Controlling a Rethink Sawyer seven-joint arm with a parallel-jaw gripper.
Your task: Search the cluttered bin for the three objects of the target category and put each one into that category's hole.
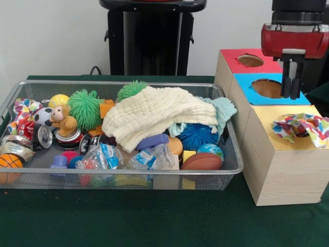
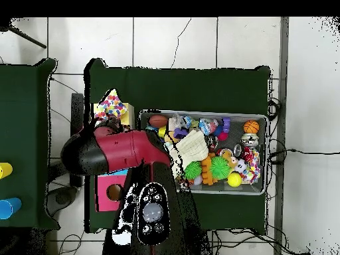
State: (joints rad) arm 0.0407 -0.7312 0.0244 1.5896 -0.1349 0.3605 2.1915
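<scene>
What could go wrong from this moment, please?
1. The colourful cloth lies half in the yellow hole and drapes over its rim, so it may stay stuck there or slide off the box.
2. The cream cloth covers much of the bin, so other target objects could stay hidden under it.
3. The tool hangs over the yellow hole; a downward move might bump the box.

white wall (image 1: 51, 36), green tablecloth (image 1: 128, 216), tiled floor (image 2: 172, 40)
</scene>
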